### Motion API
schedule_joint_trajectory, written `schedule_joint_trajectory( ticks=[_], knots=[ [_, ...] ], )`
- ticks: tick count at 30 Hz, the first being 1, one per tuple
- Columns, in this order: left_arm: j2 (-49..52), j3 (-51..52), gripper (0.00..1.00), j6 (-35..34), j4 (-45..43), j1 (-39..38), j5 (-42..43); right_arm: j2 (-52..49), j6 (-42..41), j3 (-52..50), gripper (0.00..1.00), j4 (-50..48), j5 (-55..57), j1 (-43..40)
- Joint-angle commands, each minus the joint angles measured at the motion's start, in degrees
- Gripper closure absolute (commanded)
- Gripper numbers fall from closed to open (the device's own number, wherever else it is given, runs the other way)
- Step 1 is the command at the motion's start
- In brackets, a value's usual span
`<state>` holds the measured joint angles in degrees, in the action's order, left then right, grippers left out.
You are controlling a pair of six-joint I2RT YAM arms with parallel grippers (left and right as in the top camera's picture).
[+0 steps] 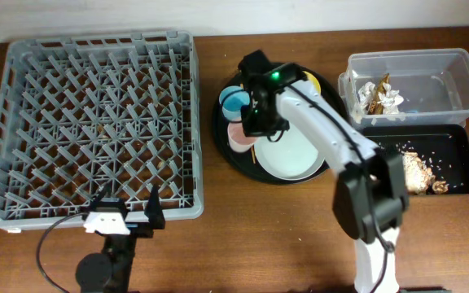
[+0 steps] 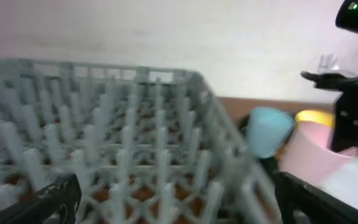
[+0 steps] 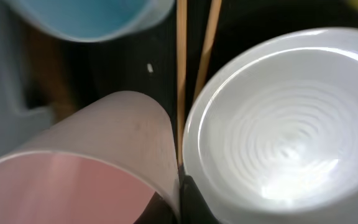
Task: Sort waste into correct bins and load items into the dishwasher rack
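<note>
My right gripper (image 1: pixel 256 122) is low over the round black tray, its fingers together on the pink-white cup's rim, beside the thin wooden chopsticks (image 3: pixel 181 74), which lie between the pink-white cup (image 3: pixel 92 162) and the pale grey plate (image 3: pixel 278 124). Overhead, the chopsticks (image 1: pixel 255 152) poke out below the gripper, beside the pink-white cup (image 1: pixel 239 137), plate (image 1: pixel 295 155) and light blue cup (image 1: pixel 234 101). The yellow bowl (image 1: pixel 313 81) is half hidden by the arm. My left gripper (image 1: pixel 129 213) is open and empty at the front edge of the grey dishwasher rack (image 1: pixel 194 122).
The round black tray (image 1: pixel 226 159) holds the dishes. The clear tub (image 1: pixel 462 73) at back right holds white tissue (image 1: pixel 391 98) and a gold-brown wrapper (image 1: pixel 374 94). The shallow black tray (image 1: pixel 454 155) in front of it holds beige food scraps (image 1: pixel 418 171).
</note>
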<state>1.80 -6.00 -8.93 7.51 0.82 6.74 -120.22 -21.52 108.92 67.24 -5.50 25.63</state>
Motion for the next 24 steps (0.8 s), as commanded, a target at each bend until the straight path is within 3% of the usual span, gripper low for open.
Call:
schedule_joint_trajectory(
  ticks=[1,7,12,16,19,20,22,24],
  knots=[
    [6.5,-7.2,0.01,-11.1,1.8,0.1,5.6,11.6,0.5,3.3,0.96,0.0,-3.7,-3.1],
    [36.8,-25.7,0.01,-14.0,2.3,0.1,20.6,16.7,8.0,3.1,0.96,-0.3,-27.0,-10.4],
    [60.8,-42.6,0.01,-14.4,1.1,0.1,36.7,16.6,9.3,1.5,0.96,-2.1,-33.9,-12.4],
    [76.2,-48.8,0.01,-33.0,-9.0,0.1,54.0,16.6,12.7,1.4,0.96,-1.9,-38.9,-13.7],
    [81.3,-48.8,0.01,-47.6,-11.3,0.1,55.8,16.2,14.9,-0.4,0.96,-2.1,-42.4,-14.2],
    [83.0,-48.8,0.01,-53.5,-10.8,0.1,60.5,15.9,15.8,-1.7,0.96,-2.7,-44.3,-14.3],
    [85.3,-48.8,0.01,-59.4,-10.2,0.1,63.4,15.6,16.8,-7.0,0.96,-7.8,-51.0,-14.7],
    [86.1,-48.8,0.01,-60.3,-10.2,0.1,65.0,15.6,16.6,-12.6,0.96,-15.2,-58.3,-15.2]
  ],
)
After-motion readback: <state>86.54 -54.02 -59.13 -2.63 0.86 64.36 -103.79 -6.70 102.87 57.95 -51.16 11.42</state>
